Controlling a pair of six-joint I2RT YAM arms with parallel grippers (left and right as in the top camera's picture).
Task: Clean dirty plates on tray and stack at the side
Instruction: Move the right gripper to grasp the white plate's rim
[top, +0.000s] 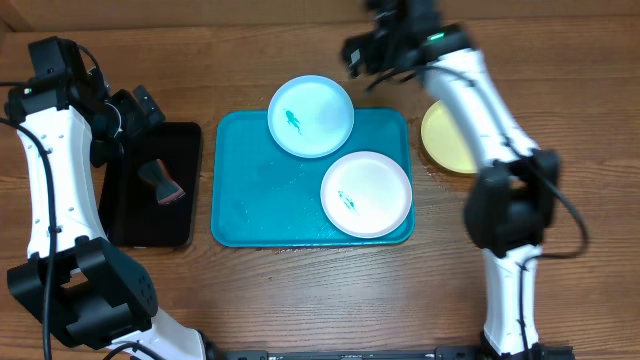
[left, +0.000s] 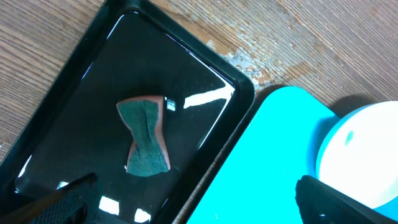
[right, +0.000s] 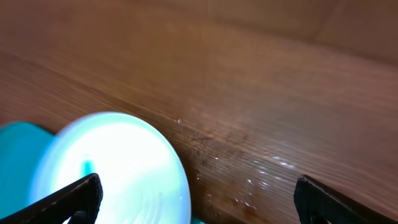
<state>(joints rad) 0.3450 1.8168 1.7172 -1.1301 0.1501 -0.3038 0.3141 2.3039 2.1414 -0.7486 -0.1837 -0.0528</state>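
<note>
Left claw (left: 196, 180): I see it wide, empty, above black tray (left: 74, 93) | right claw (right: 198, 183): wide, empty, over desk (top: 300, 300) | pale blue plate (top: 311, 116): smeared, overhangs teal tray's (top: 240, 215) far edge | white plate (top: 366, 193): smeared, tray's near right corner | yellow-green plate (top: 447, 137): on desk beside tray's far right corner

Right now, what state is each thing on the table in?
Large teal rectangular plastic tray: holds two plates.
Pale blue round plastic plate: green smear, overlapping tray's far rim.
White round plastic plate: green smear, inside tray.
Yellow-green round plastic plate: off tray, partly hidden.
Narrow black tray: holds sponge.
Green-topped sponge: lying untouched.
Left pincer: open.
Right pincer: open.
</note>
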